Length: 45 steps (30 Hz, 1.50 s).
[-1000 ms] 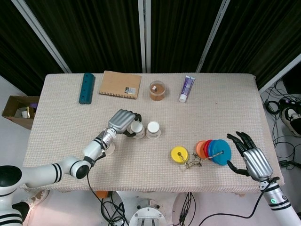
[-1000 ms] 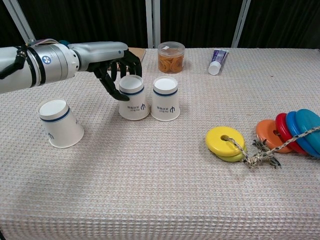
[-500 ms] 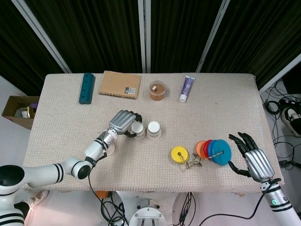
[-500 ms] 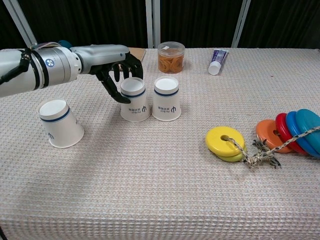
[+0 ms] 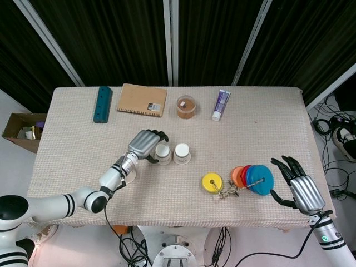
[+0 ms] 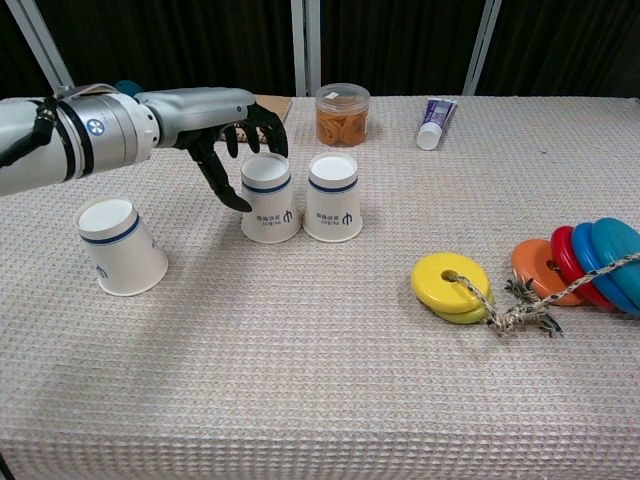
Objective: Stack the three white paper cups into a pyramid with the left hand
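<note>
The left robot hand [image 6: 232,140] has opened wider at the middle cup [image 6: 269,197], holding nothing

head view sat high above near edge, looked steeply down, whole table [image 5: 267,119] in frame, far off; chest view sat lower above the table, looked down at a slant, faced the far curtains, close in; both caught the cup pair, the yellow ring [image 5: 212,182] [image 6: 449,285]
</note>
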### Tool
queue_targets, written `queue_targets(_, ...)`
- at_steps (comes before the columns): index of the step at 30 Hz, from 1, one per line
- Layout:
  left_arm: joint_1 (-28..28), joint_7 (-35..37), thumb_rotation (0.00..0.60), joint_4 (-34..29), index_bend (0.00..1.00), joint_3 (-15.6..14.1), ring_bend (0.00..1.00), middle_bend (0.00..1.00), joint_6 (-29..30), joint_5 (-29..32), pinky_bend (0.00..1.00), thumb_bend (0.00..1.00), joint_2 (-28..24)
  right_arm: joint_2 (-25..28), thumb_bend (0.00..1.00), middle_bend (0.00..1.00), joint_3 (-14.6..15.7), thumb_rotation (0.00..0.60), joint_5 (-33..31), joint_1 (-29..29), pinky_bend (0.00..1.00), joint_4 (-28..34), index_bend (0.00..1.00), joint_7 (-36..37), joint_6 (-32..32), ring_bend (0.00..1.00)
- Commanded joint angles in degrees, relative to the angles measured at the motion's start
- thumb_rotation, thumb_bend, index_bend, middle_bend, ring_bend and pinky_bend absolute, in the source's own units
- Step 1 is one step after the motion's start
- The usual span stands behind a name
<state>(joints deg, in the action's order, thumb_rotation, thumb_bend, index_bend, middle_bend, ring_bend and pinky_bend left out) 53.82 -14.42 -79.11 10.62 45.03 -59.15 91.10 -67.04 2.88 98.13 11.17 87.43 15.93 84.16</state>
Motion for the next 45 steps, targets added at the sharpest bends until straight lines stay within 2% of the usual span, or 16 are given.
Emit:
queue_targets(1, -0.62, -1.22, 0.6, -1.75, 0.27, -0.36, 0.24, 0.22, 1.42, 0.23, 0.32, 0.08, -1.19, 0.03, 0.29, 0.18, 0.0, 0.6, 0.11, 0.02, 0.07, 0.04, 0.06, 0.06, 0.02, 0.0)
queue_targets(4, -2.4, -1.98, 0.6, -5.71, 0.26, -0.9, 0.23, 0.22, 4.26, -0.38, 0.32, 0.07, -4.12, 0.13, 0.29, 0.18, -0.05, 0.6, 0.19, 0.15, 0.07, 0.11, 0.06, 0.15, -0.09, 0.0)
queue_targets(10, -7.25, -2.15, 0.6, -17.01, 0.26, -3.09, 0.23, 0.22, 7.74, -0.24, 0.31, 0.07, -14.94, 0.14, 0.29, 0.18, -0.27, 0.6, 0.51, 0.57, 0.07, 0.04, 0.06, 0.19, -0.27, 0.0)
queue_targets(14, -11.14, 0.31, 0.6, -23.86, 0.26, -5.08, 0.23, 0.22, 10.29, -3.42, 0.31, 0.07, -21.94, -0.09, 0.29, 0.18, -0.34, 0.6, 0.7, 1.07, 0.07, -0.01, 0.06, 0.15, -0.86, 0.0)
queue_targets(19, -15.08, 1.13, 0.6, -28.66, 0.28, -8.94, 0.23, 0.22, 12.12, -8.13, 0.32, 0.07, -27.46, -0.12, 0.29, 0.18, -0.48, 0.6, 0.93, 1.57, 0.07, 0.28, 0.06, 0.08, -1.24, 0.0)
queue_targets(24, -17.04, -0.68, 0.6, -27.73, 0.29, -11.71, 0.23, 0.22, 12.73, -11.7, 0.32, 0.07, -26.76, -0.13, 0.29, 0.18, -0.57, 0.6, 1.05, 2.03, 0.07, 0.79, 0.06, -0.61, -1.76, 0.0)
queue_targets(31, -17.54, 2.53, 0.6, -23.31, 0.29, -10.98, 0.23, 0.22, 12.13, -13.61, 0.32, 0.17, -22.63, -0.08, 0.29, 0.18, -0.51, 0.6, 0.71, 2.17, 0.07, 1.55, 0.06, -1.24, -2.21, 0.0)
queue_targets(40, -16.66, 2.26, 0.6, -21.34, 0.29, -10.8, 0.23, 0.21, 9.13, -13.8, 0.32, 0.24, -20.5, 0.04, 0.29, 0.19, -0.22, 0.6, 0.41, 1.6, 0.07, 2.01, 0.06, -1.76, -1.82, 0.0)
queue_targets(45, -16.58, -0.22, 0.6, -20.25, 0.29, -10.66, 0.23, 0.21, 9.0, -12.93, 0.32, 0.26, -19.45, 0.0, 0.29, 0.19, -0.21, 0.6, 0.38, 1.48, 0.07, 1.97, 0.06, -1.7, -1.64, 0.0)
